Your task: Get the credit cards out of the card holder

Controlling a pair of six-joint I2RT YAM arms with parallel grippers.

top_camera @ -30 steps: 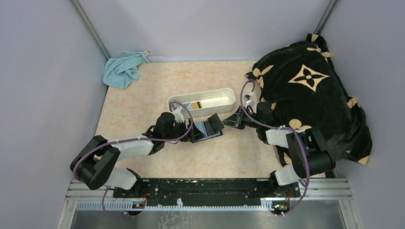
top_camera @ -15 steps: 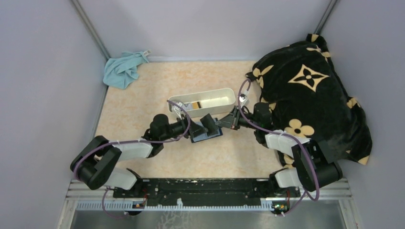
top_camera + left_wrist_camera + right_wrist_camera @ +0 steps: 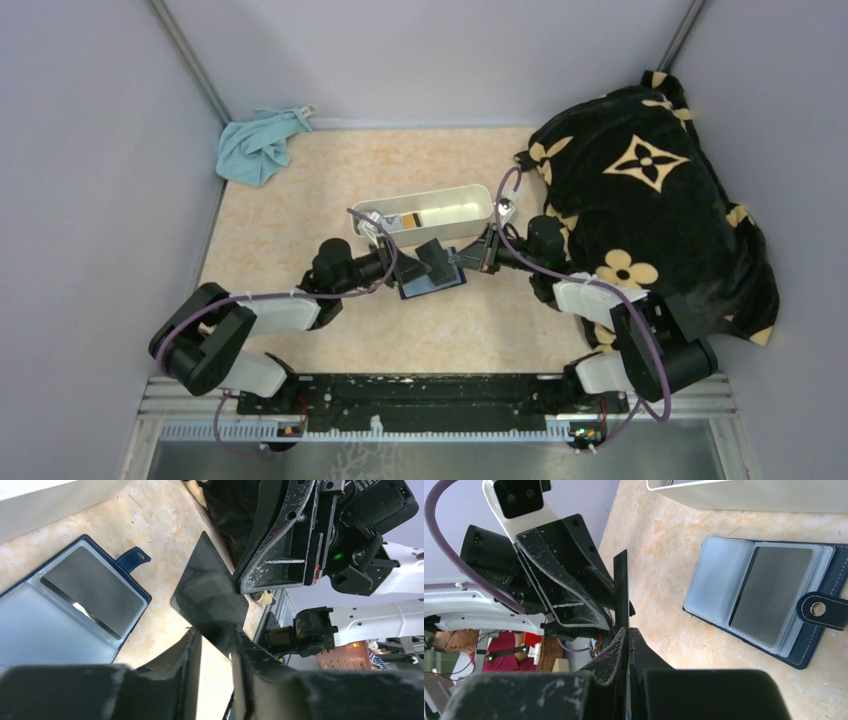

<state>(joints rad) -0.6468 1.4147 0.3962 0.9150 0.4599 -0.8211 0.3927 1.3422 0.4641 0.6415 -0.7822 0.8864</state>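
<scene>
A dark credit card (image 3: 205, 590) is held in the air between the two arms, clear of the card holder (image 3: 719, 580), which lies open and flat on the table (image 3: 300, 220) just below it, near the white tray (image 3: 460, 226); in the right wrist view the card is seen edge-on in the right gripper (image 3: 627, 632), whose fingers are pressed together on its faces; the left gripper (image 3: 216, 640) is placed at the card's lower corner, its fingers parted with bare table showing in the gap, so no grip is judged to be made by that side, though contact with the corner cannot be ruled out; the holder is touched by neither gripper; the task is judged to be partly done: this one card is out, and a dark and gold-marked item (image 3: 408, 220) is seen in the left end of the tray, possibly cards already removed, though it is too small for that to be told; a grey card (image 3: 769, 592) is seen seated in the top clear sleeve of the holder, and further sleeves are stacked beneath it, their contents hidden; so at least one card is left to be drawn out, and the held card is yet to be set down, most likely in the tray.
</scene>
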